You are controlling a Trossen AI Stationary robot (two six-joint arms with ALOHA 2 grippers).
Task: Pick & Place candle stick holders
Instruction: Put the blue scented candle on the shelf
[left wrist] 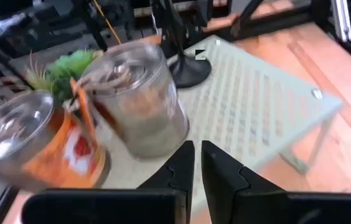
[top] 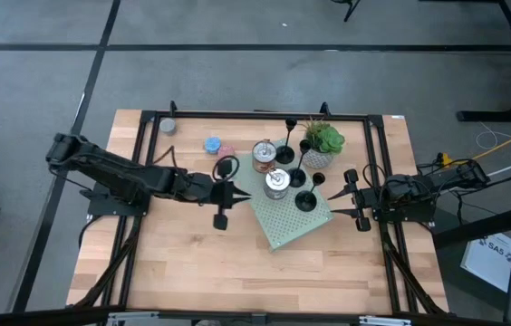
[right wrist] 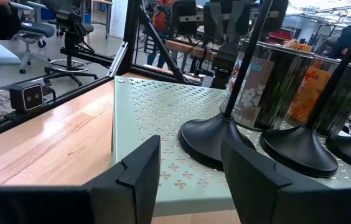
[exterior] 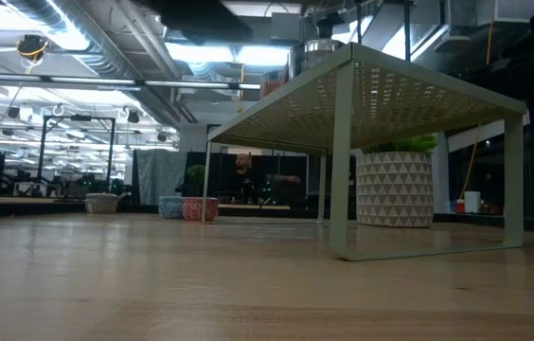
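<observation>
1. Your three candle holders (top: 304, 200) stand upright on the green perforated shelf (top: 284, 226), beside the tins (top: 276, 181) and the plant (top: 322, 143).
2. Your right gripper (right wrist: 191, 168) is nearer: fingers partly open, level with the shelf edge, the nearest holder's round base straight ahead.
3. Your left gripper (left wrist: 197, 171), fingers nearly closed and empty, faces the tins.

Right gripper (right wrist: 191, 171): fingers parted, at the edge of the green perforated shelf (right wrist: 144, 109). On the shelf: three candle stick holders (right wrist: 219, 140); shiny tins (right wrist: 269, 81) directly behind them.
</observation>
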